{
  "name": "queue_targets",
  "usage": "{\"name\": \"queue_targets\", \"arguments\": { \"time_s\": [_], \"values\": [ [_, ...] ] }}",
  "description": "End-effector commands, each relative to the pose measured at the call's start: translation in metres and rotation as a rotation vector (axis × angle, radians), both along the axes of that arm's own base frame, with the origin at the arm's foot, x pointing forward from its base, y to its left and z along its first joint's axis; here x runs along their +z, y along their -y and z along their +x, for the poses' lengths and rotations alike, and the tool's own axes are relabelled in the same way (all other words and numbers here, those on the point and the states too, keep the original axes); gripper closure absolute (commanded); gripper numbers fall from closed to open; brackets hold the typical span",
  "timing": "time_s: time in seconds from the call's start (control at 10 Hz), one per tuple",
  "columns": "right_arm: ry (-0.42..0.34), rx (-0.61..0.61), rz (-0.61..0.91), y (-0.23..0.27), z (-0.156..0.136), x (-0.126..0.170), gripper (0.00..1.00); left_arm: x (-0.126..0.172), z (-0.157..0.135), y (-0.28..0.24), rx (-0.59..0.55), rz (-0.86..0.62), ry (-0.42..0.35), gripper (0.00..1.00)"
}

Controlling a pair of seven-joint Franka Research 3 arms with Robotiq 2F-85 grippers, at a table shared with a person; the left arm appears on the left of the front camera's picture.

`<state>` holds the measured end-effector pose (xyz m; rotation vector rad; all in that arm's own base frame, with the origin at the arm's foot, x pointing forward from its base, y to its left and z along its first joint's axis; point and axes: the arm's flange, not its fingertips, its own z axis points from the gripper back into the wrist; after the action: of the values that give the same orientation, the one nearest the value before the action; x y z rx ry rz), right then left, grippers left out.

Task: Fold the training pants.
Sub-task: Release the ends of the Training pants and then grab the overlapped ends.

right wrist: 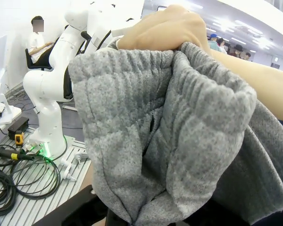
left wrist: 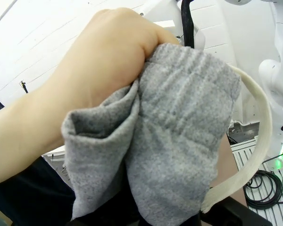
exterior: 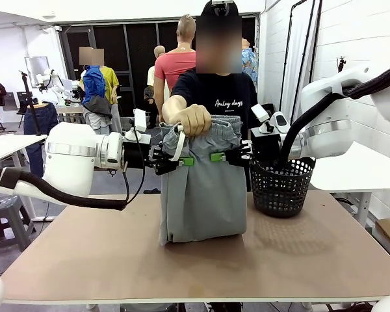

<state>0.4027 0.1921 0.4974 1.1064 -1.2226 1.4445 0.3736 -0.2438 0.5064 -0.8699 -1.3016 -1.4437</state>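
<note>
Light grey soft jersey training pants (exterior: pixel 205 188) are hung between left pincer (exterior: pixel 180 158) and right pincer (exterior: pixel 222 156), seemingly clamped by both; the person's hand (exterior: pixel 194 119) is kept above so the folded bundle hangs straight.

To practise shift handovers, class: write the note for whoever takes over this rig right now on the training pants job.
Left gripper: shut on the training pants, one side just below the waistband.
Right gripper: shut on the other side.
Person's hand: gripping the waistband from above.
Pants hang upright, lower end resting on the table, black basket beside them.
Done: pants folded, legs doubled up.
To do: lay flat.
</note>
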Motion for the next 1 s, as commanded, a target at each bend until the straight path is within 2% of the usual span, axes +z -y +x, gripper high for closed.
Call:
{"name": "queue_targets", "arguments": {
  "time_s": [0.0,0.2,0.3,0.9],
  "values": [
    [-0.01,0.016,0.001,-0.001,0.001,0.001,0.41,-0.002,0.0,-0.005,0.018,-0.026,-0.019,0.52],
    [-0.024,0.015,-0.019,-0.001,0.005,0.0,0.02,-0.002,-0.002,-0.009,0.027,-0.037,-0.028,0.12],
    [-0.031,0.019,-0.012,-0.003,0.005,-0.001,0.0,-0.001,-0.003,-0.011,0.031,-0.04,-0.03,0.0],
    [-0.071,0.026,0.039,-0.002,0.006,0.002,0.0,-0.005,-0.009,-0.016,0.027,-0.047,-0.053,0.0]
  ]
}}
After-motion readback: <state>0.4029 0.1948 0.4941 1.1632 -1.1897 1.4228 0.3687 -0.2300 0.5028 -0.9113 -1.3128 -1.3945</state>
